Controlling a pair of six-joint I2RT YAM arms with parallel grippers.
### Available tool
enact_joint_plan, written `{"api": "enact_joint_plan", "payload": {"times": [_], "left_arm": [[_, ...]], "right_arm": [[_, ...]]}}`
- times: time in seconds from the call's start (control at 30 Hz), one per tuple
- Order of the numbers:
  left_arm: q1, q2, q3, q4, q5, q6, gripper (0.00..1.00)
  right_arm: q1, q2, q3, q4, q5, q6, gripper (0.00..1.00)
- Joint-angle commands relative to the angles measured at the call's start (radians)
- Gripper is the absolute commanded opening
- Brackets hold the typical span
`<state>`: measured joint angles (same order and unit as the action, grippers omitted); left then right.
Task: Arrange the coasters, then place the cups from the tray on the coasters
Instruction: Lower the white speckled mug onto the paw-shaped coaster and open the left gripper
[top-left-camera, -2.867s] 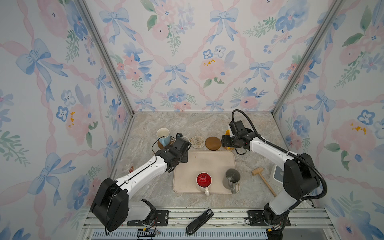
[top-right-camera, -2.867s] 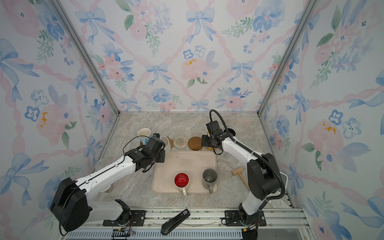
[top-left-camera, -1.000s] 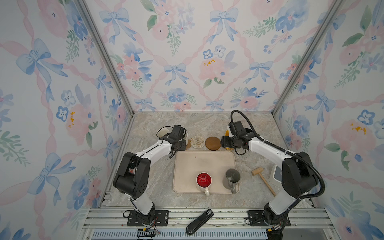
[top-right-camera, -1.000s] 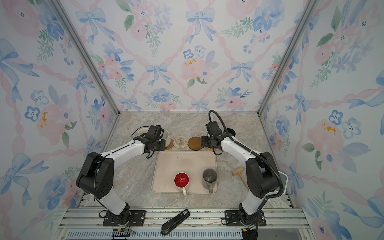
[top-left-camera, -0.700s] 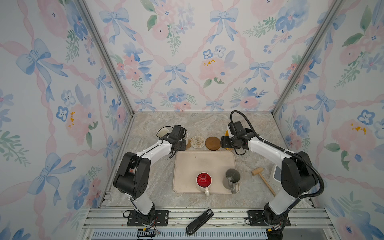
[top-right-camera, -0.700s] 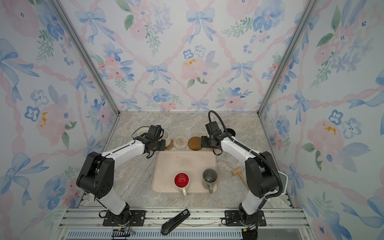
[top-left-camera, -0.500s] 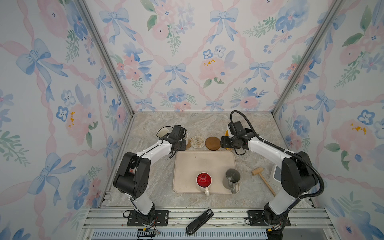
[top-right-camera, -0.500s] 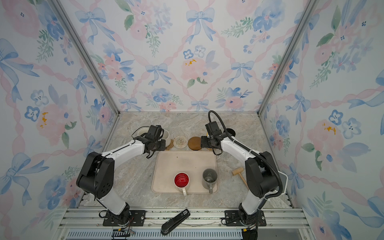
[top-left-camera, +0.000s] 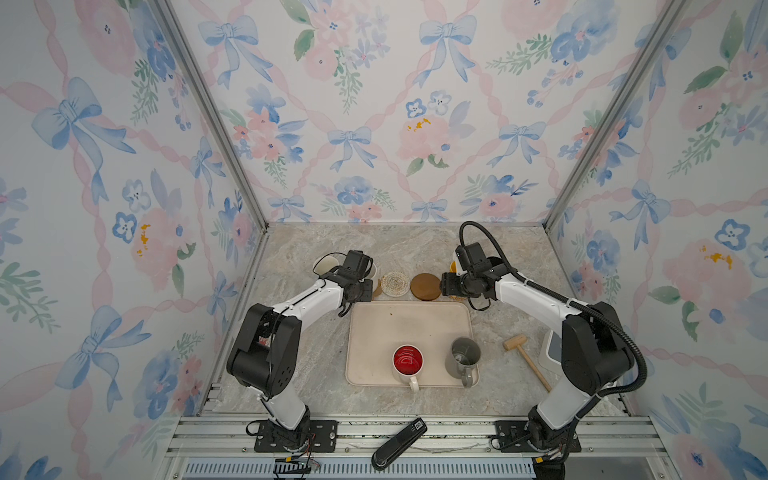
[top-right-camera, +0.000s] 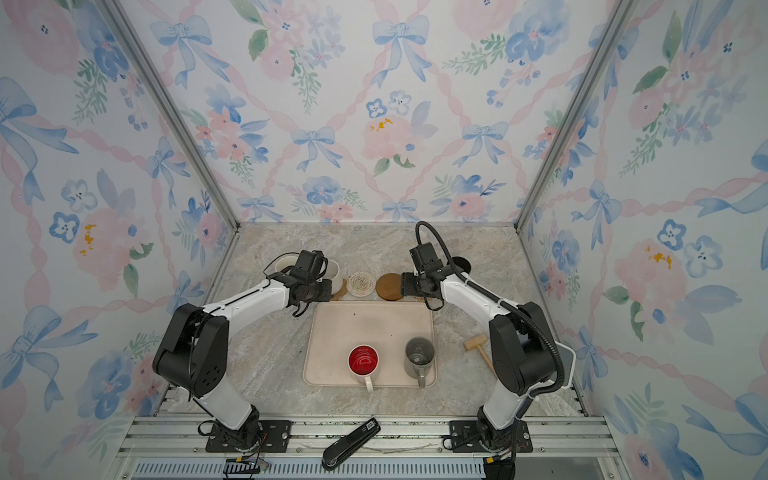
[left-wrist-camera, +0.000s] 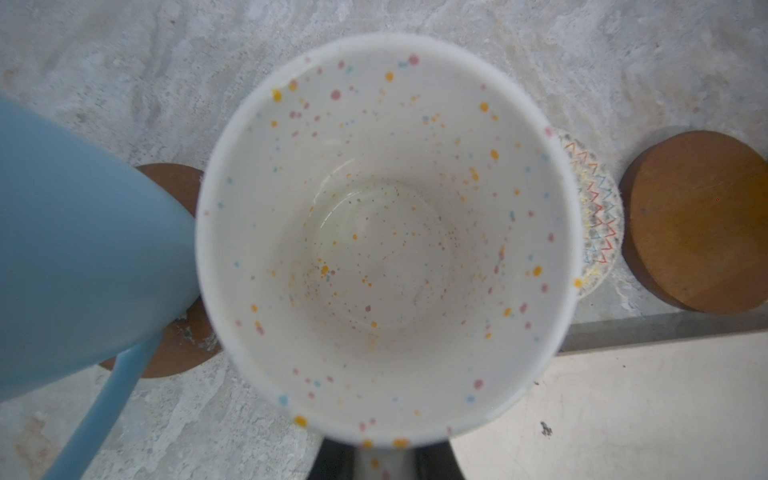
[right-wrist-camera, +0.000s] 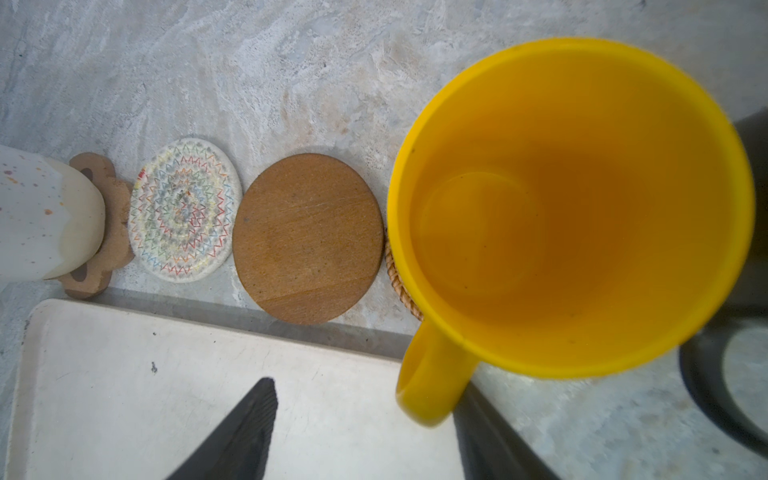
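Observation:
My left gripper (left-wrist-camera: 384, 461) is shut on the handle of the speckled cream-white cup (left-wrist-camera: 382, 232), which stands on the paw-shaped coaster (right-wrist-camera: 112, 216). Next to it the light blue cup (left-wrist-camera: 83, 249) sits on a dark brown round coaster (left-wrist-camera: 172, 187). My right gripper (right-wrist-camera: 365, 390) is open, with the handle of the yellow cup (right-wrist-camera: 573, 208) between its fingers, near one of them. That cup rests on the rattan coaster (right-wrist-camera: 397, 278). The cream woven coaster (top-left-camera: 395, 284) and the wooden disc (top-left-camera: 425, 286) lie bare. On the tray (top-left-camera: 409, 324) stand the red-inside cup (top-left-camera: 407, 360) and the grey cup (top-left-camera: 463, 355).
A black cup (top-right-camera: 461, 262) shows behind my right wrist. A wooden mallet (top-left-camera: 524, 357) and a white-and-grey box (top-left-camera: 555, 353) lie right of the tray. A black stapler-like tool (top-left-camera: 399, 442) rests on the front rail. Floral walls close in three sides.
About three seconds ago my left gripper was nearer the tray's left edge; it has since carried the speckled cup back into the coaster row. Over the last second nothing has visibly moved.

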<state>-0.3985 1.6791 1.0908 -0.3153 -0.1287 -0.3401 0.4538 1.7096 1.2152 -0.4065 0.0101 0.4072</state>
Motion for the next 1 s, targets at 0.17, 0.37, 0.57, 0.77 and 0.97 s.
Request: {"api": "enact_joint_plan", "payload": {"times": [0.17,0.37,0.57,0.77,0.97], "left_arm": [[0.007,-0.010,0.032,0.055,0.005,0.001,0.08],[0.007,-0.012,0.031,0.055,0.019,0.000,0.18],[0.006,-0.019,0.026,0.053,0.032,-0.002,0.24],[0.000,-0.054,0.014,0.051,0.020,-0.019,0.35],[-0.040,-0.120,0.011,0.048,-0.010,-0.040,0.38]], "right_arm": [[0.010,0.018,0.029,-0.005,-0.010,-0.009,0.70],[0.011,0.016,0.027,-0.004,-0.010,-0.009,0.70],[0.010,0.018,0.026,-0.004,-0.010,-0.009,0.70],[0.011,0.013,0.025,-0.003,-0.010,-0.009,0.70],[0.017,-0.007,0.018,0.005,-0.002,-0.005,0.70]]}}
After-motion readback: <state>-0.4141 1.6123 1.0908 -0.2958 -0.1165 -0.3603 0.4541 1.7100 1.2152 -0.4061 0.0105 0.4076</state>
